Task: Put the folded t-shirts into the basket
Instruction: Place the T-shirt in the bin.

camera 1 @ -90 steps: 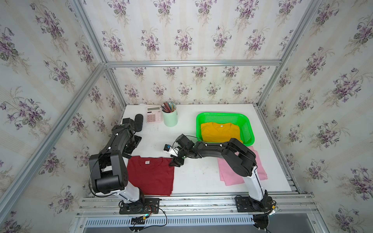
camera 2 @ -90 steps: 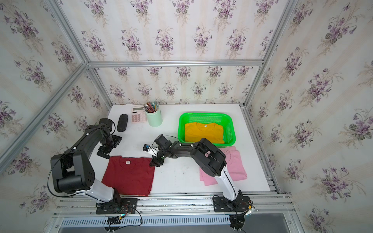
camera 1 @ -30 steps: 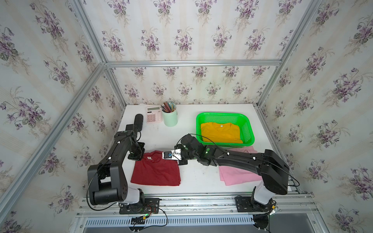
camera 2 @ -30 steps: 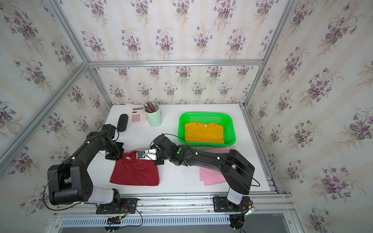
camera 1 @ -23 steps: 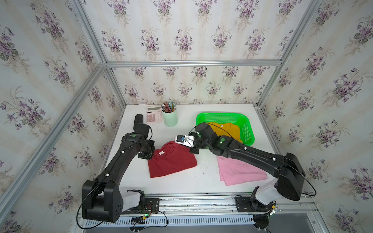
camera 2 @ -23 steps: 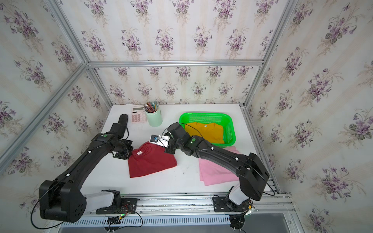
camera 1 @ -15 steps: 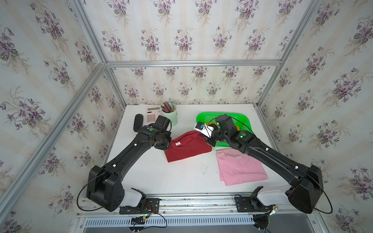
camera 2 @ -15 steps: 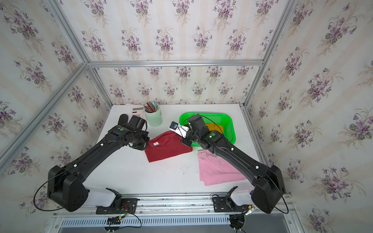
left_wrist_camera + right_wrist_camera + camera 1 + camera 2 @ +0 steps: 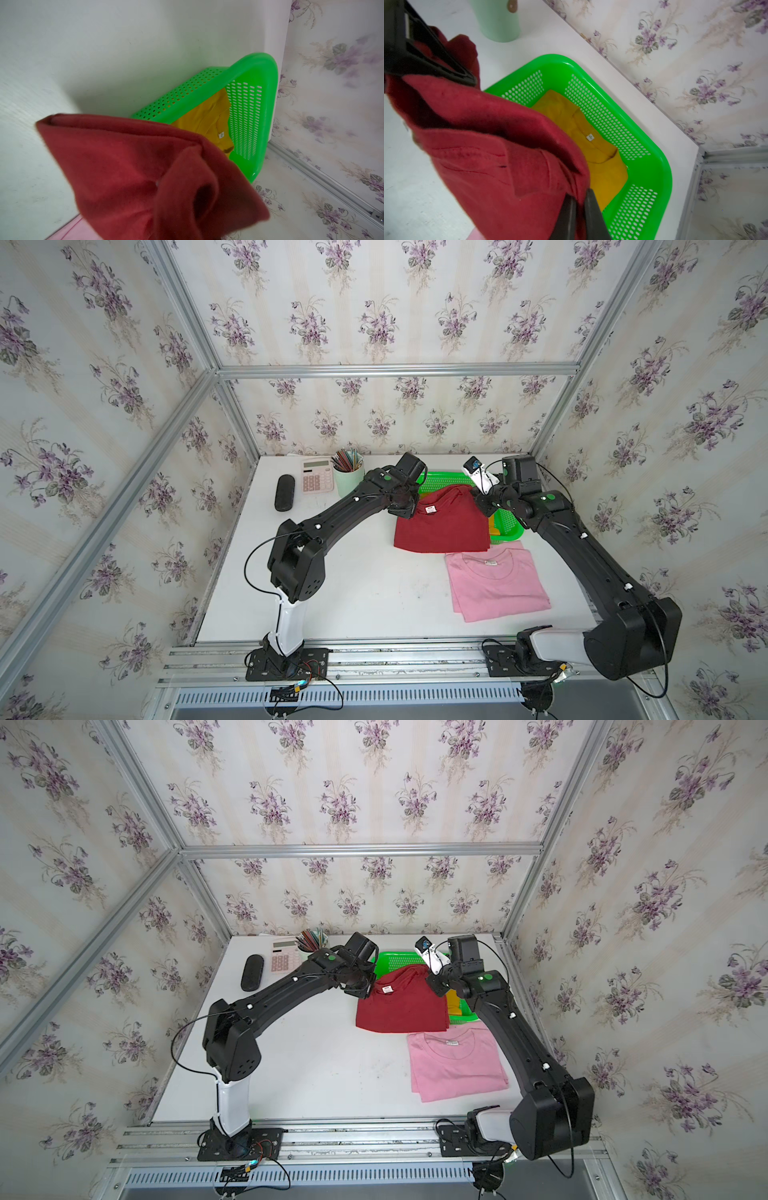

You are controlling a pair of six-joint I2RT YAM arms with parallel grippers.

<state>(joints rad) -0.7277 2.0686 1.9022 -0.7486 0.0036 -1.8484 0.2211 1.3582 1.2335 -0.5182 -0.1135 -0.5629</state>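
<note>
Both arms hold the red shirt [image 9: 442,524] up between them: the left gripper [image 9: 405,511] pinches one collar corner and the right gripper [image 9: 484,509] the other, its black fingers [image 9: 593,218] pressed tight on red cloth in the right wrist view. The shirt hangs over the near side of the basket [image 9: 508,533], its hem reaching toward the pink shirt [image 9: 496,585], which lies flat on the table [image 9: 353,593]. Down in the basket lies the yellow shirt [image 9: 604,162], label up.
</note>
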